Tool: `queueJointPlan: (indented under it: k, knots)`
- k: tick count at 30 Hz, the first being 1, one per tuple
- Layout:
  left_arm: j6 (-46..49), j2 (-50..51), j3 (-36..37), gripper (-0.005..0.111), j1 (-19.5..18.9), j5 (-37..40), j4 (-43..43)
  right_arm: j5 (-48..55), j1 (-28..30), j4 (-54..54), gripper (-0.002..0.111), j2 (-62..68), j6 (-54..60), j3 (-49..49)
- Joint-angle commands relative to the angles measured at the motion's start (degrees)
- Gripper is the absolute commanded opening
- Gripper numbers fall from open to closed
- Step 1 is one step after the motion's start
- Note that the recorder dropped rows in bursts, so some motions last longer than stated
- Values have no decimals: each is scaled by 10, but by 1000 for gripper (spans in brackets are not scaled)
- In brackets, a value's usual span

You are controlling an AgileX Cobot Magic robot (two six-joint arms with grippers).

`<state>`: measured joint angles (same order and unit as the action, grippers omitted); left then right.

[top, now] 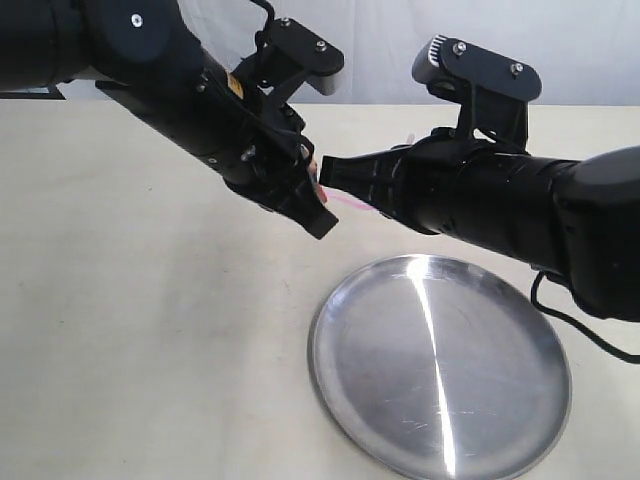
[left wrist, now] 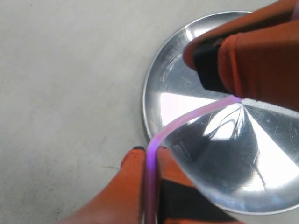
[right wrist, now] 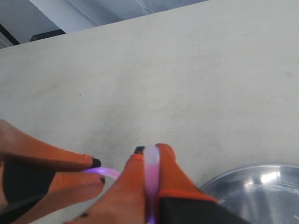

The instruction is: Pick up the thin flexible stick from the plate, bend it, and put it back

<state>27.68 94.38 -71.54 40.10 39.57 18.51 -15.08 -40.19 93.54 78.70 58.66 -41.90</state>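
Pinched thin flexible stick (left wrist: 187, 119) by both ends in left hand (left wrist: 148, 156) and right hand (right wrist: 149, 156) to bow it, between plate (top: 440, 370) and bench's (top: 130, 350) far edge.

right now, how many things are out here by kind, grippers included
plate: 1
thin flexible stick: 1
grippers: 2 (left gripper, right gripper)
total: 4

The plate (top: 318, 335) lies on the tabletop (top: 130, 330) toward its near right corner. Behind it, the stick (top: 350, 203) hangs between the left tool (top: 318, 208) and the right tool (top: 330, 173).
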Motion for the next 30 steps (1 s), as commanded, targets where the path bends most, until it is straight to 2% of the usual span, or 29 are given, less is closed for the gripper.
queueJointPlan:
  k: [1,13,30]
  knots:
    - [-5,3,-6,0,-3,-39,11,38,-6,7,-1,-1,-1,-1]
    - [-5,3,45,0,-3,-83,28,59,-6,9,-1,-1,-2,-1]
    - [-22,3,46,0,-25,-92,66,57,-6,13,-1,-1,-2,-1]
